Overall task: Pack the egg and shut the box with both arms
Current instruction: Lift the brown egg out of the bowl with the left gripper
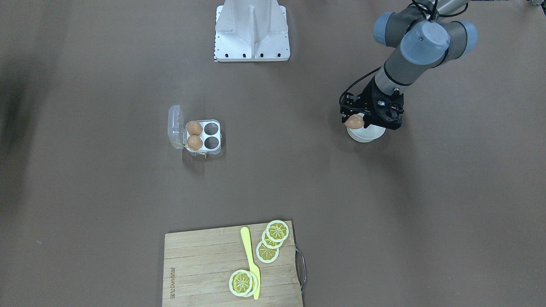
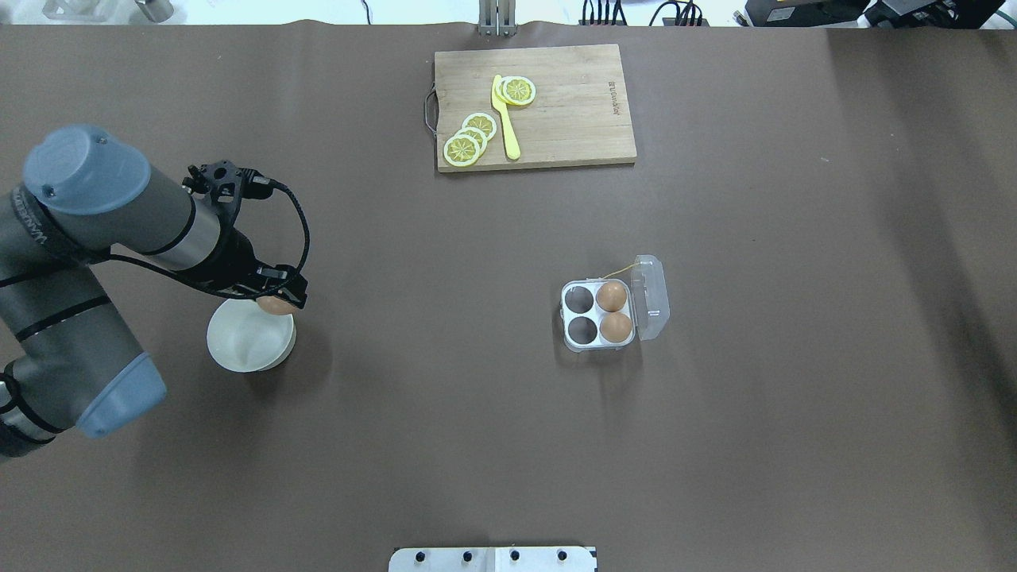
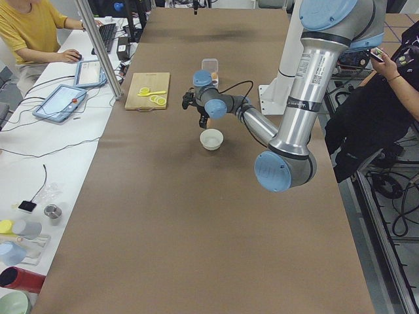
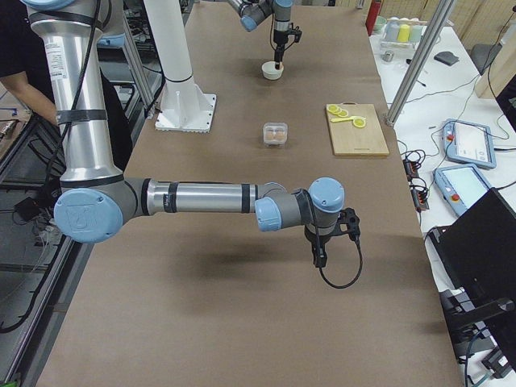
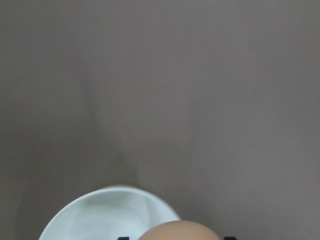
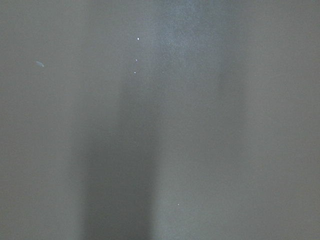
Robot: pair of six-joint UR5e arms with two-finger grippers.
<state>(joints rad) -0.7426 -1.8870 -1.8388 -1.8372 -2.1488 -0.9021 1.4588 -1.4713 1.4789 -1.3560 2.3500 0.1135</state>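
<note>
My left gripper is shut on a tan-brown egg and holds it just above the rim of the white bowl. The egg fills the bottom edge of the left wrist view, over the bowl. The clear box stands open mid-table, its lid folded out. Two eggs fill the cells next to the lid; the other two cells are empty. My right gripper hangs over bare table far from the box; I cannot tell whether it is open or shut.
A wooden cutting board with lemon slices and a yellow knife lies at the far edge. The white arm base stands at the robot's side. Brown table spans between bowl and box.
</note>
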